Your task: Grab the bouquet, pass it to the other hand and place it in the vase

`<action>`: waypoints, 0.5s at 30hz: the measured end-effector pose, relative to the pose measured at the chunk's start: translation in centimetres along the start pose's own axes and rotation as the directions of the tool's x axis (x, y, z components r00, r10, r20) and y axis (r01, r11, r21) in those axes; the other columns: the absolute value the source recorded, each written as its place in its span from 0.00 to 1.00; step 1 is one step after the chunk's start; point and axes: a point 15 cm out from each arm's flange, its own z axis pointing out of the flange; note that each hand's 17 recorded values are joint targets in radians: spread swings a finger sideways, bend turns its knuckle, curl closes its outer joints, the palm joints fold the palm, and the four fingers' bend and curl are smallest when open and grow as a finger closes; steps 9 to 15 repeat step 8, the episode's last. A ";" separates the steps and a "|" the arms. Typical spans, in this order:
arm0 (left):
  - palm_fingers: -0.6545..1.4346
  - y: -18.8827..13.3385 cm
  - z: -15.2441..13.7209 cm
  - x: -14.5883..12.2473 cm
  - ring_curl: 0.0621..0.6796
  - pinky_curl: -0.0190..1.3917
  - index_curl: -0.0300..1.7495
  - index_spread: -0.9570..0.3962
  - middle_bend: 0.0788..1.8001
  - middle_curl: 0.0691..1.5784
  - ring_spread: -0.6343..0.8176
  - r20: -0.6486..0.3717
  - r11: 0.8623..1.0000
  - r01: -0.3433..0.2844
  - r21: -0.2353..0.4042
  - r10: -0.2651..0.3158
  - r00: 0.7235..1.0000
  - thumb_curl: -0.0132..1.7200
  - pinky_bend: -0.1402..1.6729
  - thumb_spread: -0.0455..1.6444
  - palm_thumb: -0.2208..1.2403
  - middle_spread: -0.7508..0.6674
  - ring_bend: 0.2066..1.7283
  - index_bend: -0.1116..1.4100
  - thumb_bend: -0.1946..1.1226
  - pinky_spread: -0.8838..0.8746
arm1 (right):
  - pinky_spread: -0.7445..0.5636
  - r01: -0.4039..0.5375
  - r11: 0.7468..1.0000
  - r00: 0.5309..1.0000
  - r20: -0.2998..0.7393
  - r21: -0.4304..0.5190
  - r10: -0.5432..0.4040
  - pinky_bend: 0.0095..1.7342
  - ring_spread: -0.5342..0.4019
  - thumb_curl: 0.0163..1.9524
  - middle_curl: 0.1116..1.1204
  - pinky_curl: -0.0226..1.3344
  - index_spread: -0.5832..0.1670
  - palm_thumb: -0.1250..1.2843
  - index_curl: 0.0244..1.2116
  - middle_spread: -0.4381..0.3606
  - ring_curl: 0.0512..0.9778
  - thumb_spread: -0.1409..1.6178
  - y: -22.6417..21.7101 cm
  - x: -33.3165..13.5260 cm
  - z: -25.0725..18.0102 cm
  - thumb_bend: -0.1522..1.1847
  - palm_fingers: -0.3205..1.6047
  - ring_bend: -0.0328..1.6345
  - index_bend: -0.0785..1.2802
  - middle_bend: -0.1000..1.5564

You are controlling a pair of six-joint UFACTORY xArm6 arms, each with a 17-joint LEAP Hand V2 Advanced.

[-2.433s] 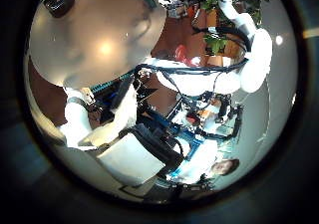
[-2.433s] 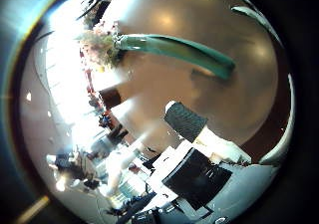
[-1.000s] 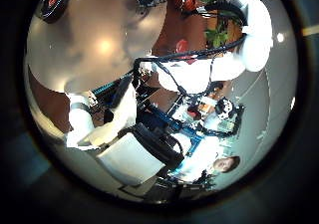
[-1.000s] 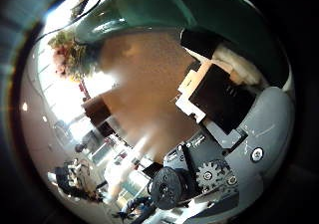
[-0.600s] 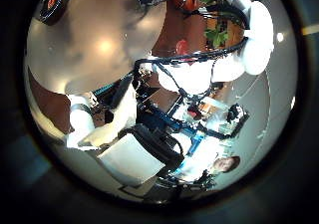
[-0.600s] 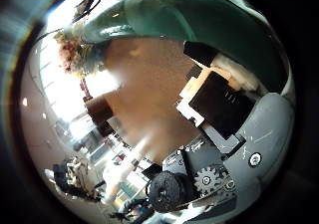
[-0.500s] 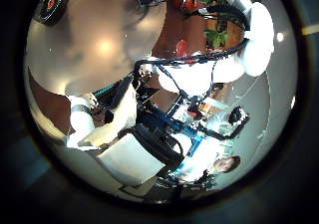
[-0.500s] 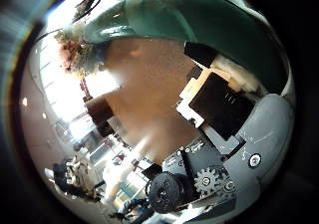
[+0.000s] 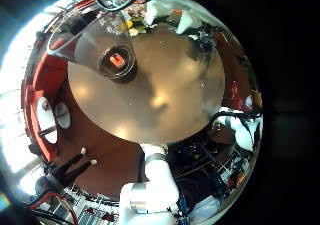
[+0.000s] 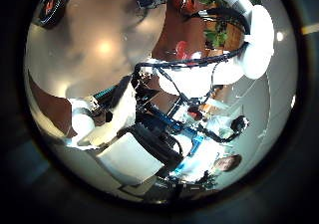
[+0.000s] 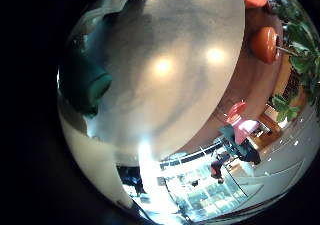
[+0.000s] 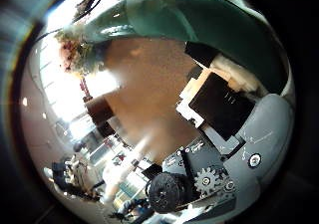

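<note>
In the right thumb side palm view the bouquet's wrapped stem [image 12: 179, 20] fills much of the picture, close to the palm, with its flowers [image 12: 68, 50] at one end over the round table [image 12: 140, 95]. My right hand's fingers [image 12: 221, 93] curl in against the wrap. The wrap also shows in the right little finger side palm view [image 11: 85, 80]. The vase [image 9: 118, 60] stands upright on the table in the left little finger side palm view, seen from above, and also in the left thumb side palm view [image 10: 52, 0]. My left hand [image 10: 105, 134] hangs over the table edge with relaxed fingers, holding nothing.
The round table [image 9: 160, 95] has its edge all around in the left little finger side palm view. The right arm [image 10: 249, 45] reaches across in the left thumb side palm view. Stools [image 11: 265, 40] and a plant [image 11: 300, 25] stand on the floor beyond the table.
The right palm has come down onto the bouquet, which lay farther off on the table 2.4 s ago, and its fingers have curled in. The last half second shows almost no change.
</note>
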 end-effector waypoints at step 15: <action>0.41 0.0 -0.6 -1.5 0.20 0.24 0.22 0.74 0.07 0.17 0.79 -0.010 0.996 0.075 -0.047 -0.075 0.997 0.21 0.19 0.67 0.48 0.76 0.19 0.19 0.13 0.78 | 0.43 0.000 1.000 1.000 0.000 0.000 0.000 0.77 0.36 0.47 0.69 0.58 0.45 0.85 0.78 0.38 0.72 0.60 0.0 0.0 0.0 0.11 0.74 0.89 0.89 0.90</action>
